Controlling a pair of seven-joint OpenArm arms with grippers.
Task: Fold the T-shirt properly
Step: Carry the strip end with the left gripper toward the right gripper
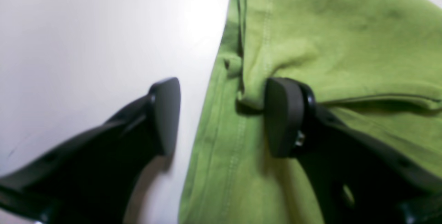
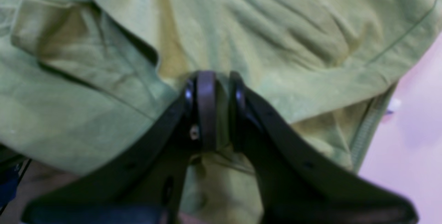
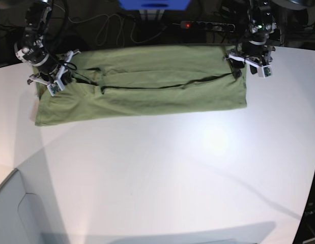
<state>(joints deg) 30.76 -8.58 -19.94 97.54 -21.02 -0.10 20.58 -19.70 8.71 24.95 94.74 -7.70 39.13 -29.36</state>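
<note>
T-shirt [image 3: 147, 89]: one lengthwise fold laid on surface [image 3: 162, 168]; cross-folds left. My left end effector [image 1: 222, 117]: part open, straddling hem. My right end effector [image 2: 221, 110]: pinching cloth.

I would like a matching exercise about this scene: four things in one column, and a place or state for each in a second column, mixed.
Column 1
1. left gripper
2. right gripper
3. T-shirt
4. table

Column 2
a. white, with the garment lying at its far edge
b. open, one finger on cloth, the other on bare surface
c. green, spread out long between the two arms
d. shut on a pinch of fabric

Pairs: 1-b, 2-d, 3-c, 4-a
</note>
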